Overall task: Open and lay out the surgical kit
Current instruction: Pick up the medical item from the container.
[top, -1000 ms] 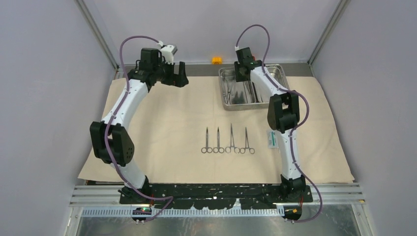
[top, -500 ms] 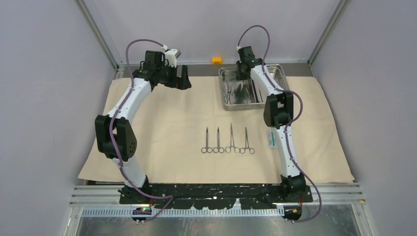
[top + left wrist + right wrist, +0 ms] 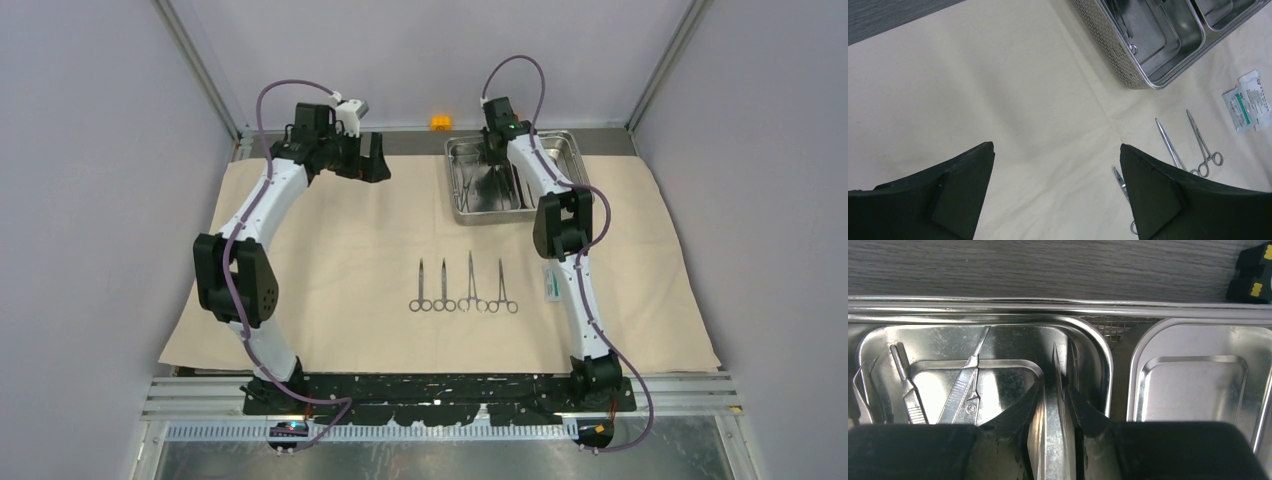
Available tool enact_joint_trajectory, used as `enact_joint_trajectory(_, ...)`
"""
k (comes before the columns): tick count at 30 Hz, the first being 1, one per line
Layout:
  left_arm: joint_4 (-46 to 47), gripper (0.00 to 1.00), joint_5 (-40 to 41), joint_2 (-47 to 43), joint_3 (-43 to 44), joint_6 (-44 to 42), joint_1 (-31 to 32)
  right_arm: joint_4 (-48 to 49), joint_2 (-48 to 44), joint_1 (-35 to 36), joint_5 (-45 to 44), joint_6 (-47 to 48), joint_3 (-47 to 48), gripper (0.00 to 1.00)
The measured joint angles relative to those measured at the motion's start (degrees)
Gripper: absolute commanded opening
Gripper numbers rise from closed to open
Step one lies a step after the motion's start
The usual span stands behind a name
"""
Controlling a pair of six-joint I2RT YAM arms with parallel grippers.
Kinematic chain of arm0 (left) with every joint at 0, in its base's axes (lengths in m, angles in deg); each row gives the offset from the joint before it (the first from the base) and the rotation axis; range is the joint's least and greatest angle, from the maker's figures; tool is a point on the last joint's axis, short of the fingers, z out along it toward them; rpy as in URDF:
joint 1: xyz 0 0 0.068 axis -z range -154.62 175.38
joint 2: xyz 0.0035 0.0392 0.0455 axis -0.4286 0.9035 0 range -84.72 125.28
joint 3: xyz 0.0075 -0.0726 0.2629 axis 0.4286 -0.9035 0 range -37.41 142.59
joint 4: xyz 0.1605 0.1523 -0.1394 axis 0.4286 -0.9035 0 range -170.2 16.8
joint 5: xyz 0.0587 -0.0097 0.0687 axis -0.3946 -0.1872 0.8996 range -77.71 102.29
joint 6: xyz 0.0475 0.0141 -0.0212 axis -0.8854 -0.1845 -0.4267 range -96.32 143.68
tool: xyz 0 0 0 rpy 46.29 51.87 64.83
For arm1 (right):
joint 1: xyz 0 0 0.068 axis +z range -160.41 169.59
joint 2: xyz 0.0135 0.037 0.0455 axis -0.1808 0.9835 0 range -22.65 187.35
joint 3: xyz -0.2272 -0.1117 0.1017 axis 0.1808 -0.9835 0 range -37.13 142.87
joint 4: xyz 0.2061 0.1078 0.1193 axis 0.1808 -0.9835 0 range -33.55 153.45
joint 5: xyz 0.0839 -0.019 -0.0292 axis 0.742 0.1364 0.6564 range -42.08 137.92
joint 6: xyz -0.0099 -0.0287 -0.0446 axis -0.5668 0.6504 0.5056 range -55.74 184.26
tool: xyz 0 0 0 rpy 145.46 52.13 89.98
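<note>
Straddling a slim steel instrument point(image 3: 1055, 440) in the tray's point(image 3: 998, 301) left compartment near the table's far edge, the right gripper point(image 3: 1055, 387) sat narrowed around it, its long axis running straight ahead between the fingers; whether it was clamped I cannot tell. The left gripper point(image 3: 1056, 146) hung wide open and empty over the cloth point(image 3: 998, 75).

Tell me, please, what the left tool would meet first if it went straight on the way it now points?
Most likely the beige cloth: the open left tool points at a bare stretch of it, to the side of the steel tray. How far off is unclear.
</note>
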Motion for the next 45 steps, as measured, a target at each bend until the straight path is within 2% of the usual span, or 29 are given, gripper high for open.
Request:
enact_joint_trajectory(15, 0.2, 1.00, -0.2, 0.0, -1.4, 0.0, 0.0, 0.0, 1.3, -0.5, -0.5, 0.0, 1.1, 0.17)
enact_joint_trajectory(25, 0.2, 1.00, -0.4, 0.0, -1.6, 0.0, 0.0, 0.0, 1.4, -0.8, 0.2, -0.4, 1.2, 0.00)
enact_joint_trajectory(38, 0.2, 1.00, -1.0, 0.0, -1.6, 0.4, 0.0, -0.4, 0.4, -0.9, 2.7, -1.6, 1.4, 0.00)
enact_joint_trajectory(45, 0.2, 1.00, -5.0, 0.3, 0.0, 3.6, 0.2, -0.3, -8.0, -1.0, 8.2, -4.0, -0.9, 0.00)
